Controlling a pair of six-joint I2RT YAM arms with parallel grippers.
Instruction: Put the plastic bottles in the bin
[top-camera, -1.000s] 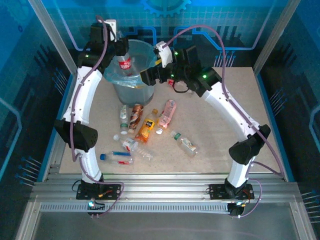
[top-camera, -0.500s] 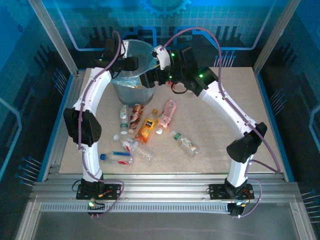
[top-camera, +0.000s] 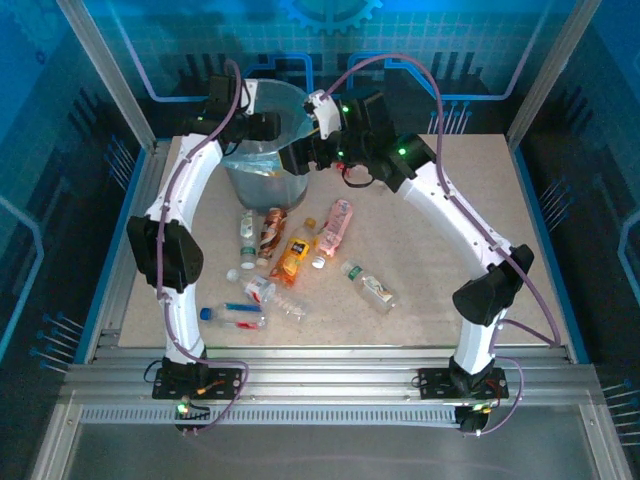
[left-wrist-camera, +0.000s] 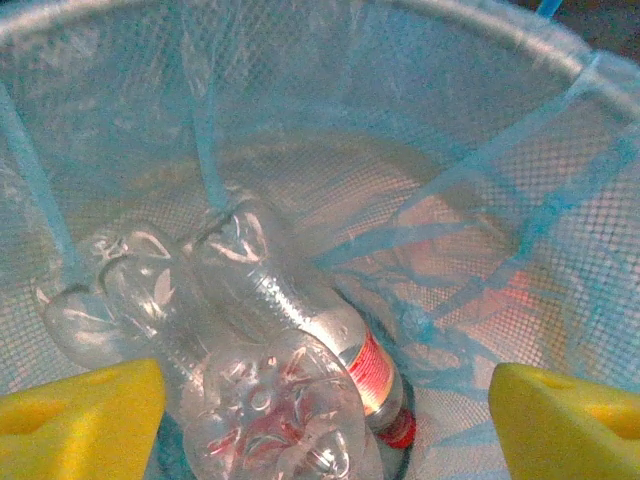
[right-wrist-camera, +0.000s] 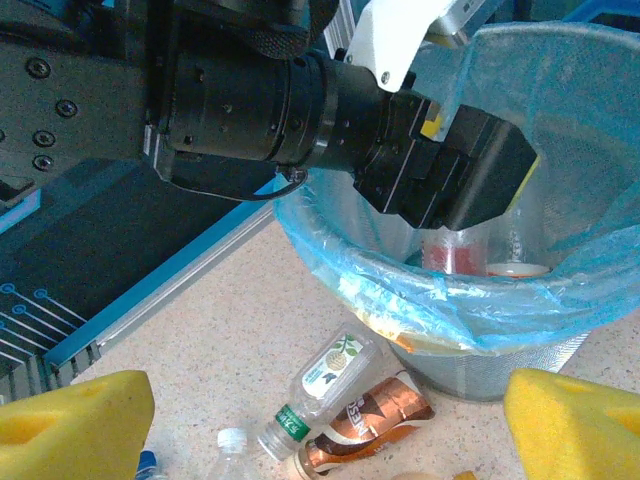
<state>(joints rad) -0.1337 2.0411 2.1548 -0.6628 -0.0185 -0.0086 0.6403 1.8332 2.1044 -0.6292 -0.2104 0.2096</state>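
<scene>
My left gripper (top-camera: 262, 126) hangs over the bin (top-camera: 262, 178), a round grey bin lined with a light-blue bag. Its yellow fingertips (left-wrist-camera: 85, 412) stand wide apart around the open left gripper (left-wrist-camera: 325, 425), touching nothing. Below them, clear plastic bottles lie inside the bin (left-wrist-camera: 470, 120); one has a red label and red cap (left-wrist-camera: 372, 372). My right gripper (top-camera: 298, 156) is open beside the bin's right rim. Several more bottles lie on the table, among them a green-labelled one (right-wrist-camera: 325, 380), a brown one (right-wrist-camera: 385, 412), an orange one (top-camera: 293, 256) and a pink one (top-camera: 337, 222).
The left arm's black wrist (right-wrist-camera: 300, 100) reaches across the bin (right-wrist-camera: 470, 310) in the right wrist view. A blue-capped bottle (top-camera: 232, 316) lies near the table's front left. Aluminium frame rails (top-camera: 330, 385) border the table, with blue walls behind.
The left gripper held a red-labelled bottle above the bin; it has lowered toward the bin, opened, and the bottle now lies inside. The right arm has hardly moved.
</scene>
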